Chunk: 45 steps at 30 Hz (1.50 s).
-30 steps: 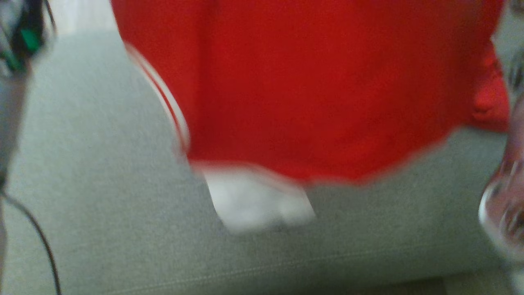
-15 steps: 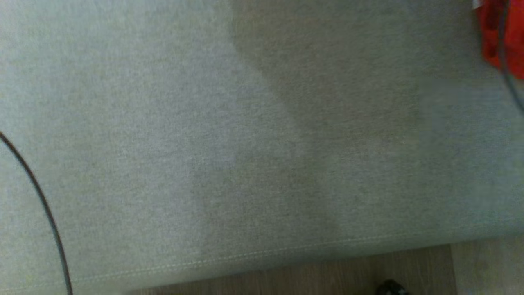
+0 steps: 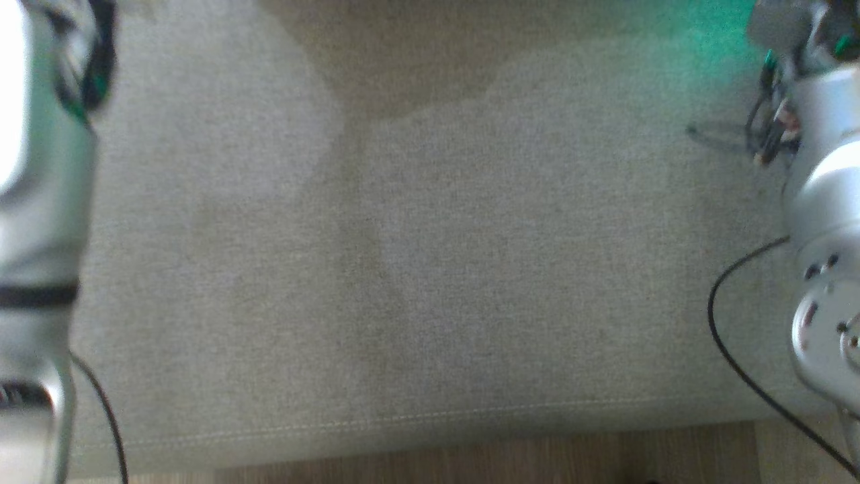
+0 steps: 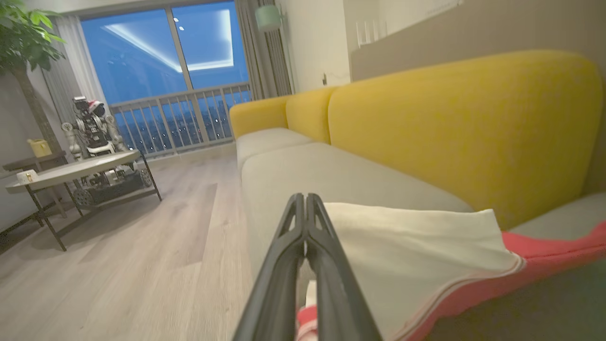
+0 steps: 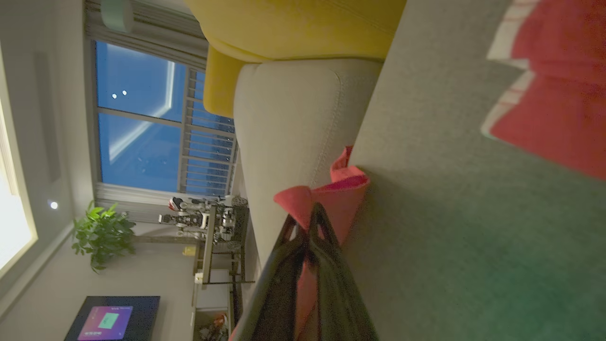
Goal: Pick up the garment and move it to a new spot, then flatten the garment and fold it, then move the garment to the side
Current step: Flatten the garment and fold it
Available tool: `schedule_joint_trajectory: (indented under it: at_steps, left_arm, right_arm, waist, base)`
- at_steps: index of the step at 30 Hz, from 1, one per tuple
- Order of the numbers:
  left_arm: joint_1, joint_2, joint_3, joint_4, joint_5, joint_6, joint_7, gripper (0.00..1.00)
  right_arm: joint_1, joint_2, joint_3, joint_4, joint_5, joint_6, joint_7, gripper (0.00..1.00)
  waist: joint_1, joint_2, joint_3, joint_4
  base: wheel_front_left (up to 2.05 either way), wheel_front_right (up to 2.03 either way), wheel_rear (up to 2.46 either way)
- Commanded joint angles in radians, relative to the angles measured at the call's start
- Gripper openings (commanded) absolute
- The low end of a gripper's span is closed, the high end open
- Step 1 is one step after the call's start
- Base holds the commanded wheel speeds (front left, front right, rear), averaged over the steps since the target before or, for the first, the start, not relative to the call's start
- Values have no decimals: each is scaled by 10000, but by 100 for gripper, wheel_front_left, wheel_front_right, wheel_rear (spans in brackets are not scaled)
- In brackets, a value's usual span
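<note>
Swinging off the red cloth that had filled its upper half a second before, the head view looked down on grey seat (image 3: 430,269), with a pale forearm (image 3: 40,202) at the left edge and another (image 3: 823,222) at the right. The whole picture had shifted, so the camera had turned; that was no proof the cloth had travelled.

The sofa (image 4: 454,123) ran up the right of the left wrist view, yellow back over grey seat. The garment (image 4: 544,251), red with a white panel, lay draped at that view's lower right. In the right wrist view a red part with white stripes sat at upper right.

It looked light, soft and limp. It would likely sag, crease and slide out of a thin pinch, so hems and corners, held well apart, seemed the best places to grip.

The left gripper (image 4: 307,199) was clenched, with cloth showing between its fingers low in the frame. The right gripper (image 5: 315,213) was clamped on a red bunch at mid-frame.

As for containers, the seat carried the garment, and the tables a few small things.
</note>
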Motion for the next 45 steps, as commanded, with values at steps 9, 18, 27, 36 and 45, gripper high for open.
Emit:
schedule_joint_trajectory:
  at_steps: [9,18,27,36,45]
  left_arm:
    - [2680,1029,-636,-64,432,-488,-48,0]
    - [4816,1937,-1947,-233,431,-555,-49,0]
    - [6213,3042,-3152,-701,-661,-558,-27,0]
    - [7809,3572,-3744,-1581,-1622,-551,301,0]
    - [8819,4135,-4266,-2435,-2042,-556,649,0]
  right_arm:
    - [1475,-399,873,613,-1090,0,424,0]
    - [2965,-300,1071,767,-1784,0,1072,0]
    - [3817,-240,1112,773,-2570,0,1405,0]
    - [4404,-361,2004,774,-3858,0,2354,0]
    - [4913,-636,2801,654,-4370,0,3405,0]
  waist:
    - [1,0,-1815,225]
    - [1,0,-3145,143]
    - [1,0,-3786,13]
    - [1,0,-4253,-133]
    - [1,0,-4518,-179]
  base:
    - [0,0,0]
    - [0,0,0]
    - [0,0,0]
    - [0,0,0]
    - [0,0,0]
